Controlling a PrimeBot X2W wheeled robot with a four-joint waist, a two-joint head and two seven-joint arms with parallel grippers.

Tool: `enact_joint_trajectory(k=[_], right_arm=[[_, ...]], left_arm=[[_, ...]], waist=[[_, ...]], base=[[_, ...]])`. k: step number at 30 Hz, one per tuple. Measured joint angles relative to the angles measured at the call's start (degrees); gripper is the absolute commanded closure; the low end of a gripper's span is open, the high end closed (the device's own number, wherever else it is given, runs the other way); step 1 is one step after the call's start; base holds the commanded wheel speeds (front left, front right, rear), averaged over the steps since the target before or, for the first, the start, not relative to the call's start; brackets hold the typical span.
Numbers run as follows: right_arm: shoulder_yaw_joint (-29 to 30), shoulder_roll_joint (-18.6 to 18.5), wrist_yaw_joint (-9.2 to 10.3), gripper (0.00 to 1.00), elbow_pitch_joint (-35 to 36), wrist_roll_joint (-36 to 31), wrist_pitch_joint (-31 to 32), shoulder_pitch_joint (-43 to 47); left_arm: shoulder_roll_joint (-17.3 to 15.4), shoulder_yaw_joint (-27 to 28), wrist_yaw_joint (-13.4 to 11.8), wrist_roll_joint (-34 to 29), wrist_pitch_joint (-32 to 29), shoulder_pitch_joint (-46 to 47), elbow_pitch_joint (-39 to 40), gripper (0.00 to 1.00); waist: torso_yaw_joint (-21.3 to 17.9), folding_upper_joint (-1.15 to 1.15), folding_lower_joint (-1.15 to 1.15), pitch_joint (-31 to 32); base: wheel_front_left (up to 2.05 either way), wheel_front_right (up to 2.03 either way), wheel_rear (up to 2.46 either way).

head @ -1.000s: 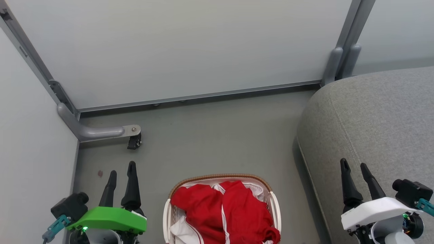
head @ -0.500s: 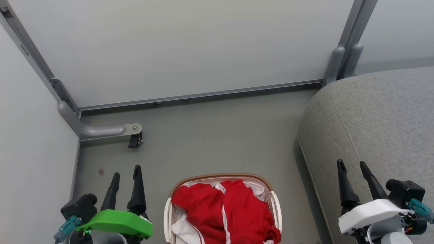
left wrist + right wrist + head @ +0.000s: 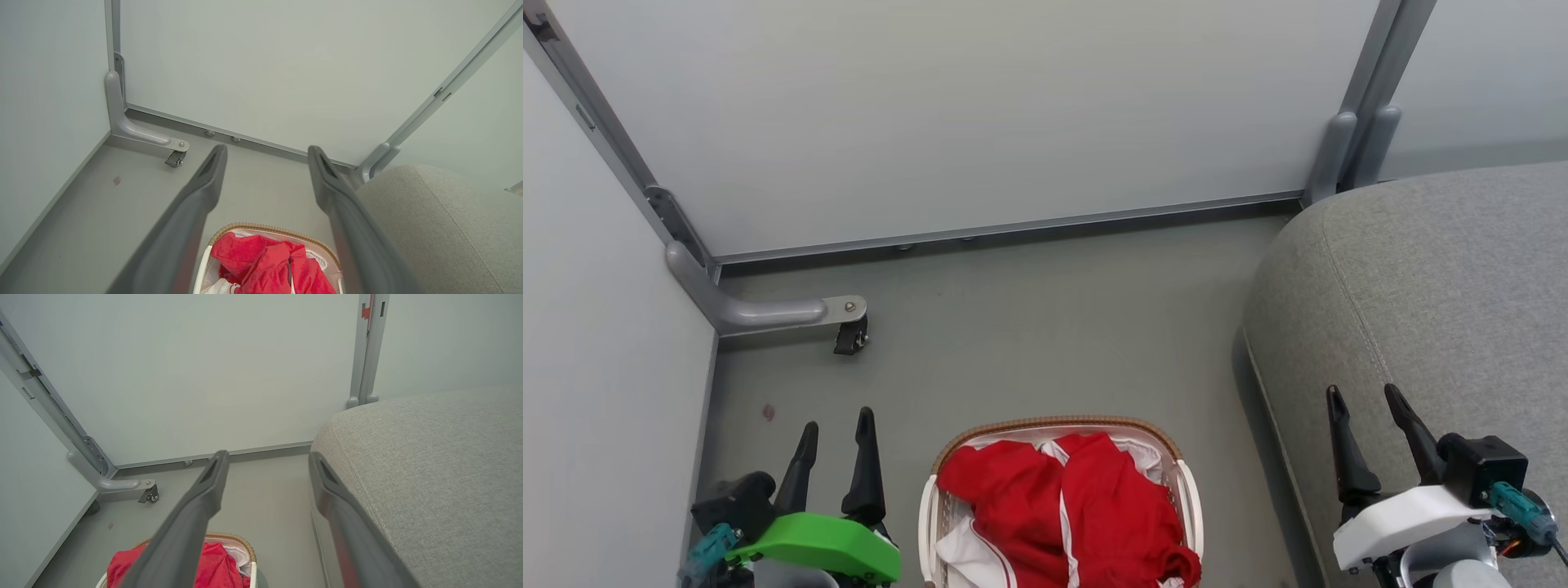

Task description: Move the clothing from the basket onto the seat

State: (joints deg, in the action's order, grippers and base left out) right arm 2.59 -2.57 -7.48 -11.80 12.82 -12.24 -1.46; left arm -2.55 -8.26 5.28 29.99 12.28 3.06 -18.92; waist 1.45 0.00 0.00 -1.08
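Clothing between left and right jaws

Floor: grey, smooth, matt.
Back panel: pale, plain, upright; grey metal rail along its foot.
Left panel: pale, meets the back panel at a corner.
Foot bracket: grey metal, curves out from that corner over the floor.
Caster: small, black, under the bracket's end.
Stain: small reddish spot near the left panel.
Posts: two grey uprights at the back panel's right end.

grey floor, matte, evenly lit. pale partition panel behind castor bracket; second panel left of bracket. small reddish spot on floor near bracket. twin grey posts far right of bracket.
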Motion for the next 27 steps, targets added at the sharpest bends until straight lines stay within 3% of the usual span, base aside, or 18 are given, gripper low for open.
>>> enact_joint_trajectory(k=[27], right_arm=[[-0.6,-0.1,0.00,0.00,0.4,-11.1,-2.7,0.8]], left_arm=[[-0.1,-1.7,-0.7,-8.9,2.7,0.0,-1.7,0.00]], waist=[[0.5,0.00,0.00,-0.3]], base=[[0.00,0.00,0.00]])
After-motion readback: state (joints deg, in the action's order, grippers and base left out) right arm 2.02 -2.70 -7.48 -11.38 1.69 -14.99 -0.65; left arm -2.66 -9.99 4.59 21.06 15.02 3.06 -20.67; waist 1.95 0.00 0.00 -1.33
